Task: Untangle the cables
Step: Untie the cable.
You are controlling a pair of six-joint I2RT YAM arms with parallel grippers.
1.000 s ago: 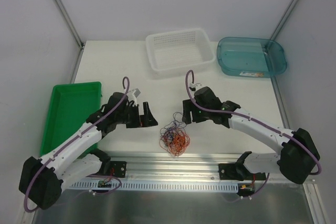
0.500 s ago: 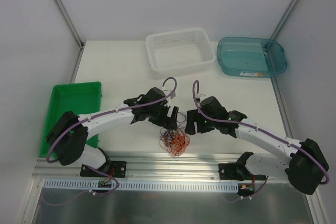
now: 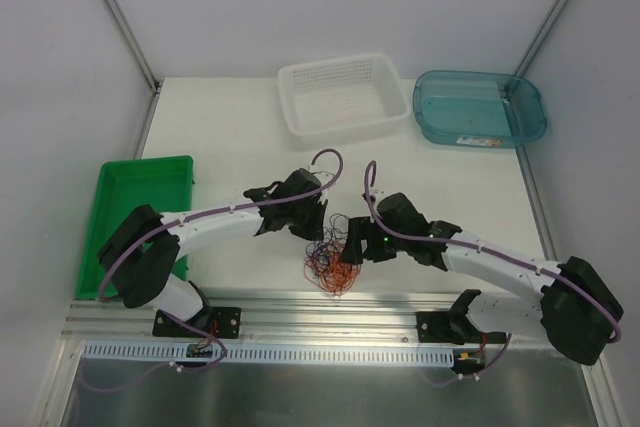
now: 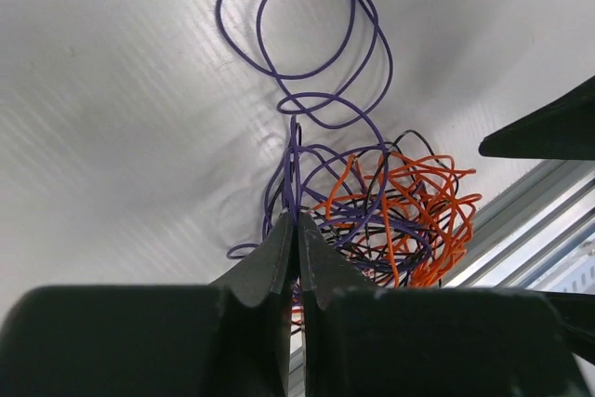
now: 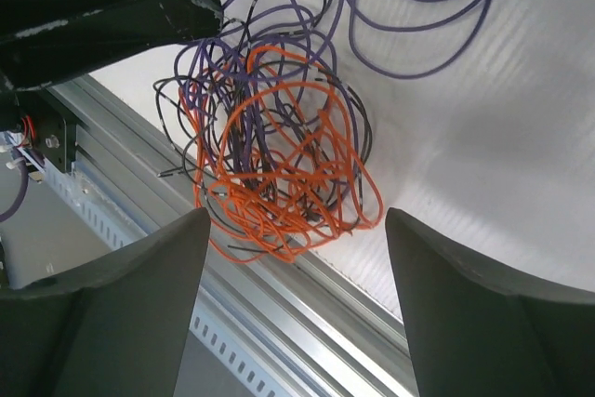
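The cables are a small tangle of thin orange, purple and black wires near the table's front edge. My left gripper is at the tangle's upper left. In the left wrist view its fingertips are pressed together, and purple strands run into the tips; a long purple loop trails away beyond. The right gripper hovers at the tangle's right side. In the right wrist view it stands open, and the orange part of the cables lies beyond its wide-apart fingers, touching neither.
At the back stand a white mesh basket and a teal tub. On the left is a green tray. An aluminium rail runs along the front edge, just below the tangle.
The left arm swung in from the left to the tangle, and its jaws closed from wide open. The right gripper moved down and left to the tangle's right side.
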